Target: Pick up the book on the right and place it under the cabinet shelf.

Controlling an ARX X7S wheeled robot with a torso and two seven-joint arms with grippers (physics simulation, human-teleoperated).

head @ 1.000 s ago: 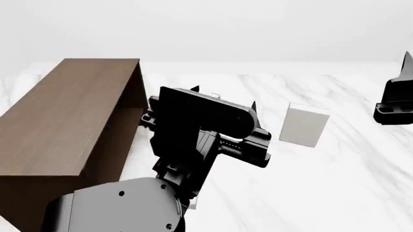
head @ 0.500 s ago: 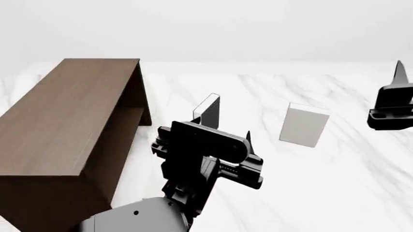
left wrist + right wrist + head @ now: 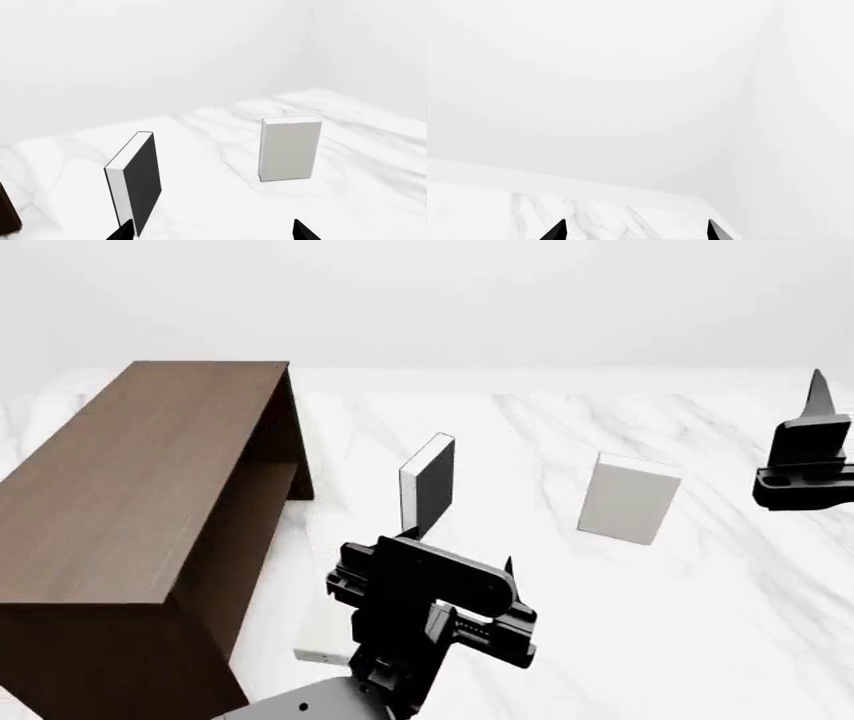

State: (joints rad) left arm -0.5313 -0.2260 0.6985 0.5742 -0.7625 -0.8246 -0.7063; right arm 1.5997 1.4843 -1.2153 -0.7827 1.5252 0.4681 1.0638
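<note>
Books: three. One pale upright book (image 3: pixel 629 499), one black book (image 3: pixel 429 485) (white page edges, upright), one pale book lying flat (image 3: pixel 324 641), partly hidden. Cabinet (image 3: pixel 134 500): one. Grippers: two, left gripper (image 3: pixel 511 612), right gripper (image 3: pixel 809 455).

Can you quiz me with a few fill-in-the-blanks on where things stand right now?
1. The pale book stands ____ on the marble table.
2. The book standing between the cabinet and the pale book has a ____ cover.
3. Both the left pincer and the right pincer have their tips spread and hold ____.
4. In the head view, the right pincer is to the ____ of the pale book.

Missing words: upright; black; nothing; right
</note>
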